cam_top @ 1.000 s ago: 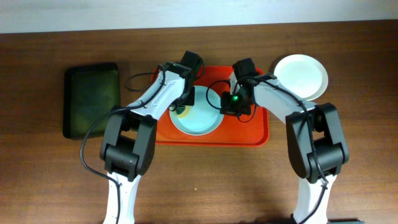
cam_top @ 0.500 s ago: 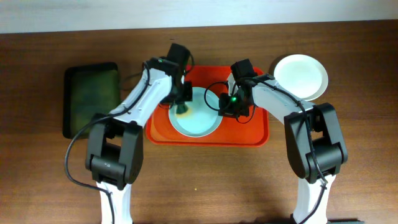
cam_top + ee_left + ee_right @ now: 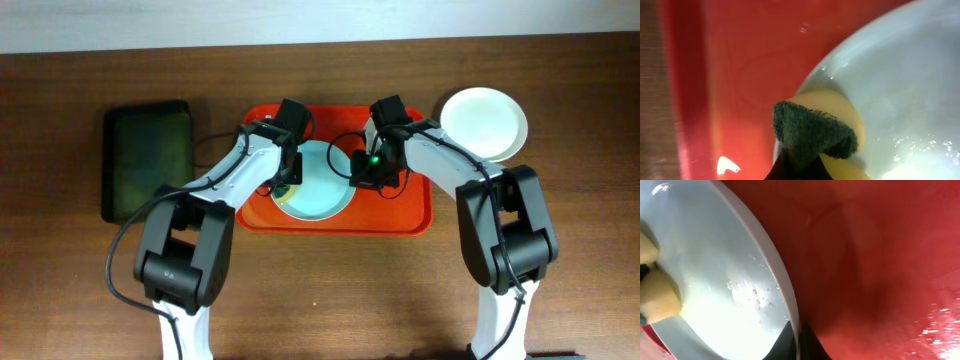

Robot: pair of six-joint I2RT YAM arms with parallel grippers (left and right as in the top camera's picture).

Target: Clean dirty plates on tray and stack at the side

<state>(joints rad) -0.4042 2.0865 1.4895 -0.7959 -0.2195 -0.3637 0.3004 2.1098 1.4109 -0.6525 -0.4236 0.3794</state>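
Both arms are reached forward over the tray, which is set at the middle of the table. Left arm is angled inward from its base, with the wrist bent down; the left gripper is lowered to the left rim of the mint plate. In the left wrist view its fingers are seen only as a dark tip at the bottom edge, closed on a sponge. The yellow body and green scouring face of the sponge are pressed on the plate's rim, partly over the red tray floor. Right arm is folded in from the other side, its forearm laid diagonally across the tray's upper right corner. The right gripper is brought to the plate's right edge, and in the right wrist view its fingertips are clamped together on the thin rim. Water droplets are noted on the plate's surface. The mint plate is lying inside the tray, left of centre. A white plate is set on the table just beyond the tray's upper right corner. A dark green tray is placed well apart to the left.
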